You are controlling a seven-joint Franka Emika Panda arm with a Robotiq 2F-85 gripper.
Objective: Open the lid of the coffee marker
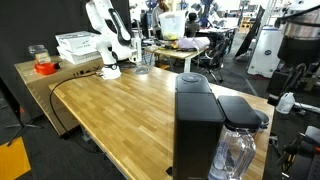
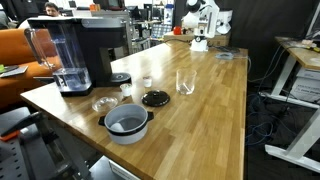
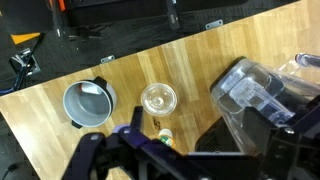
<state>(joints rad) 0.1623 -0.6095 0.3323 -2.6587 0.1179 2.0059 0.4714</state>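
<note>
The coffee marker (image 1: 199, 125) is a tall black box at the near end of the wooden table, with a clear water tank (image 1: 236, 152) beside it. Its rounded black lid (image 1: 195, 83) lies down on top. In an exterior view the machine (image 2: 98, 52) stands at the left, its lid (image 2: 100, 21) flat. My gripper (image 1: 137, 50) hangs at the near end of the table, close to the machine. From the wrist view, high above, the machine (image 3: 245, 140) lies at the lower right. The gripper (image 3: 175, 165) is open and holds nothing.
A grey pot (image 2: 127, 123), a black round lid (image 2: 155, 98), a drinking glass (image 2: 185, 82) and small glass pieces (image 2: 105, 103) sit near the machine. White trays (image 1: 78, 45) and a red-lidded jar (image 1: 43, 66) stand on a side table by the robot base (image 1: 110, 70).
</note>
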